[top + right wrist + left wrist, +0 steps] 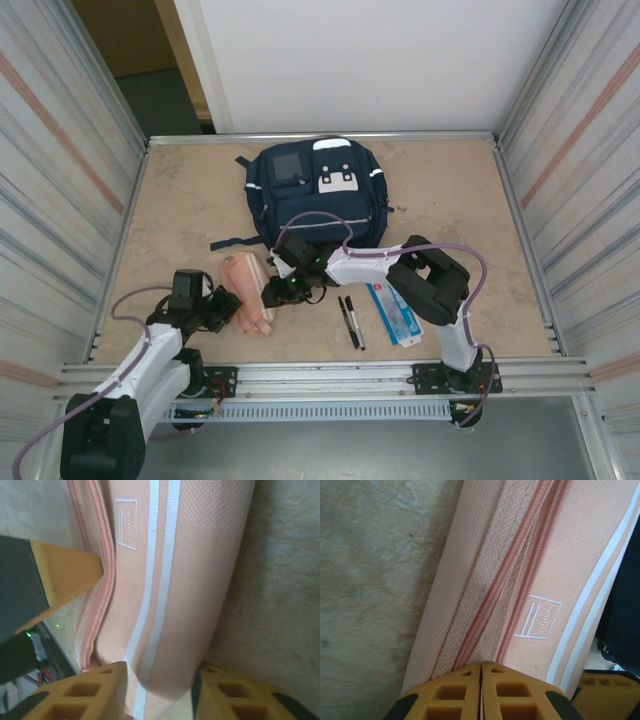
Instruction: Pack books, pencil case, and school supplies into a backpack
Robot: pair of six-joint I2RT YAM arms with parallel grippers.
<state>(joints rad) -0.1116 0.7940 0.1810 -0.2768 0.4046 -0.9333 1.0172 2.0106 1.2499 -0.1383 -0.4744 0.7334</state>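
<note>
The pink pencil case lies on the table in front of the navy backpack. My left gripper is at its left side, with jaws shut on a thin fold by the zip seam. The right gripper reaches in from the right. Its fingers stand apart around the pouch's end, which has two white stripes. Two black pens and the blue-and-white box lie to the right of the pouch. The books are out of view.
Corrugated metal walls close in the table on the left and right, and a white wall stands behind. A metal rail runs along the near edge. The right arm's elbow hangs over the box. Bare tabletop lies left of the backpack.
</note>
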